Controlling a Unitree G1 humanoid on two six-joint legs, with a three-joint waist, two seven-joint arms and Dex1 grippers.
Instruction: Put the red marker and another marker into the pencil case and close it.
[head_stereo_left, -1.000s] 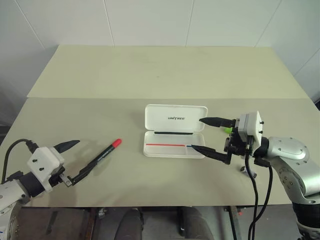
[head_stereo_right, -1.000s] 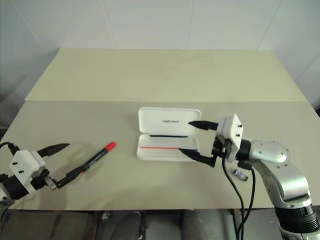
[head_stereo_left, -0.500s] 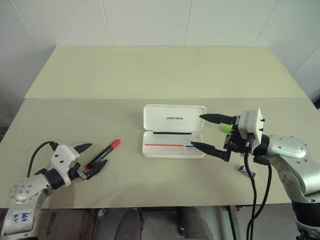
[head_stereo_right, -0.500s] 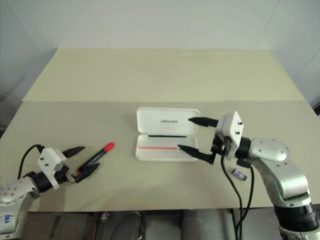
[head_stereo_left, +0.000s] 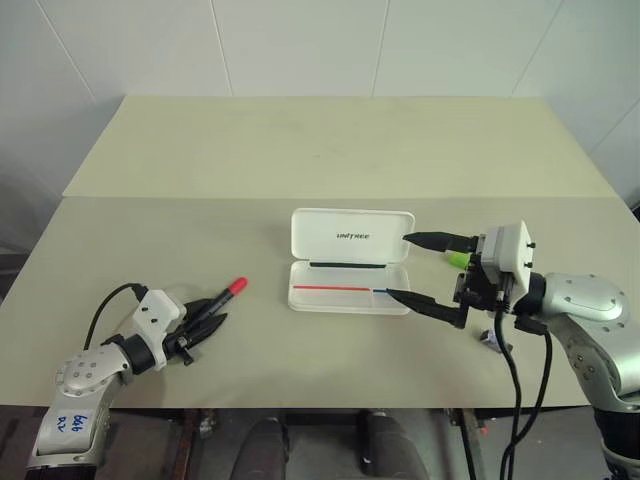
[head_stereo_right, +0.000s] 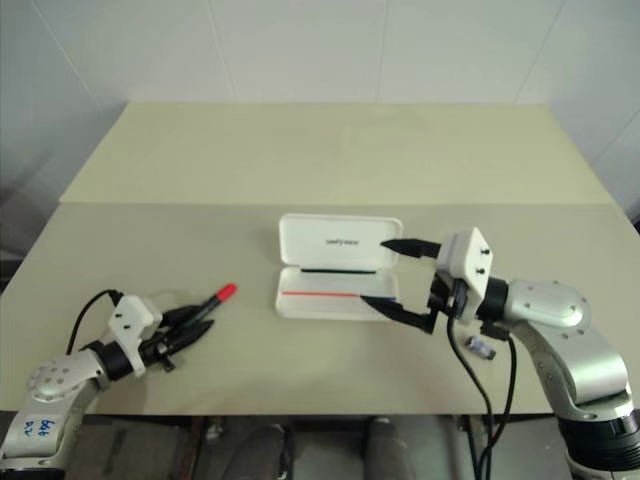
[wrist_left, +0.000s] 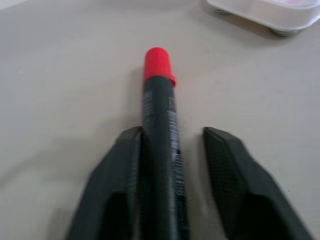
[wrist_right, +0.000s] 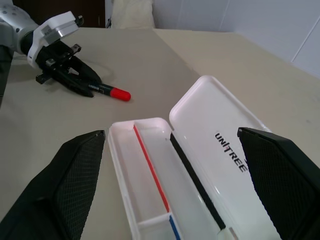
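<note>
The red marker (head_stereo_left: 229, 293), black-barrelled with a red cap, lies flat on the table at the left. My left gripper (head_stereo_left: 209, 317) is low over its barrel with a finger on each side. In the left wrist view one finger (wrist_left: 125, 160) touches the marker (wrist_left: 159, 115), while a gap remains on the other side. The white pencil case (head_stereo_left: 300, 300) lies open at the centre, lid back. My right gripper (head_stereo_left: 397, 266) hovers wide open at the case's right end, holding nothing. A green-capped marker (head_stereo_left: 456, 259) peeks out behind that gripper, mostly hidden.
A small dark stub (head_stereo_left: 491, 342) lies near the front edge under my right wrist. The case tray has a red divider line (wrist_right: 150, 170). Bare tabletop stretches behind the case and between the marker and the case.
My left gripper dropped to the table and slid forward over the red marker's barrel, its fingers narrowing from wide open. The right arm stayed still.
</note>
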